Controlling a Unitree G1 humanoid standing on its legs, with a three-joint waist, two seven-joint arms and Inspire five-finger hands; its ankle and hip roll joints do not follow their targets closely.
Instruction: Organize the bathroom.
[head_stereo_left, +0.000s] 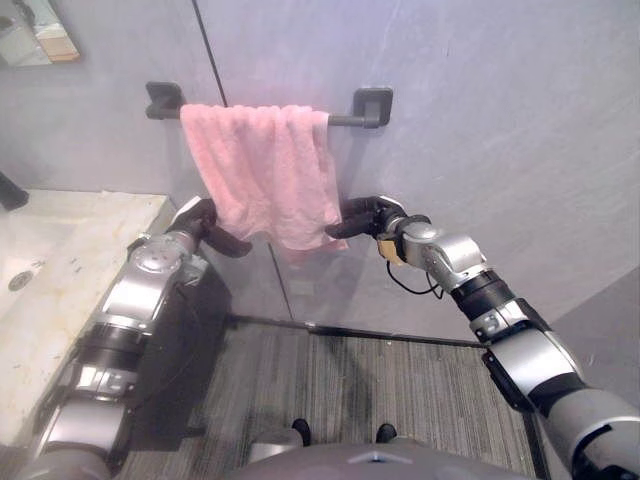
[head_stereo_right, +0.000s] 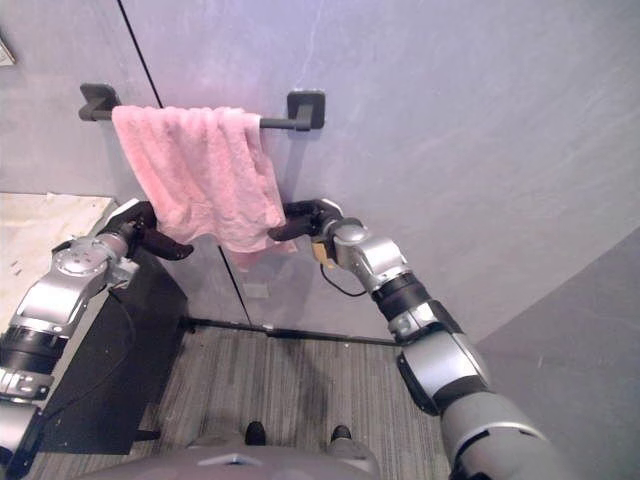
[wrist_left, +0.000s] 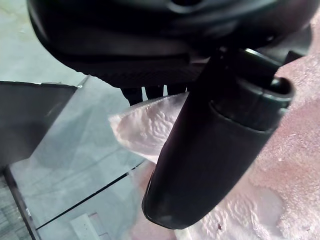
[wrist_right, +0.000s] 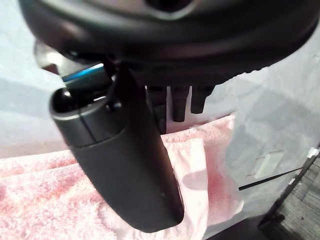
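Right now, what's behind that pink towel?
The pink towel hangs over a dark rail on the grey wall. The rail's covered stretch and the wall behind it are hidden.

Soft, even indoor light; faint sheen on the wall (head_stereo_left: 480, 120); wrist views blurred up close.

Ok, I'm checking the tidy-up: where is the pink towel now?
The pink towel hangs over the dark wall rail, between the left hand and right hand at its lower corners.
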